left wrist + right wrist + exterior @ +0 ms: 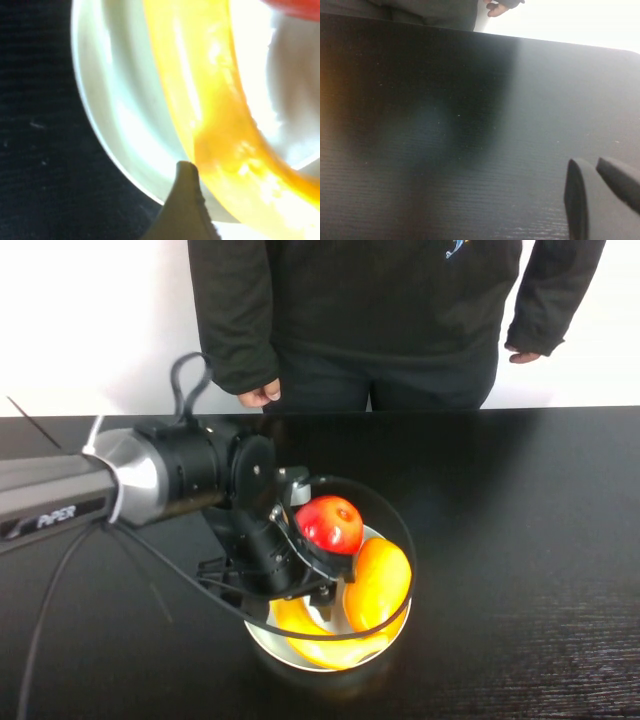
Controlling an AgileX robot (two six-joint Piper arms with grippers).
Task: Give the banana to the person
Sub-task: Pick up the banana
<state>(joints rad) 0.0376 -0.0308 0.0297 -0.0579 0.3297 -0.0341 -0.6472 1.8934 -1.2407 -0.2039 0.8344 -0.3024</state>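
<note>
The banana lies curved along the near side of a white bowl, and fills the left wrist view. My left gripper reaches down into the bowl and is open over the banana; one dark finger is at its side, the other is out of frame. The person stands behind the table, hands hanging at the sides. My right gripper is shut and empty above bare table; it does not show in the high view.
A red apple and a plump yellow-orange fruit share the bowl, right beside my left gripper. The black table stretches to the right and towards the person. The person's hand shows beyond the table's far edge.
</note>
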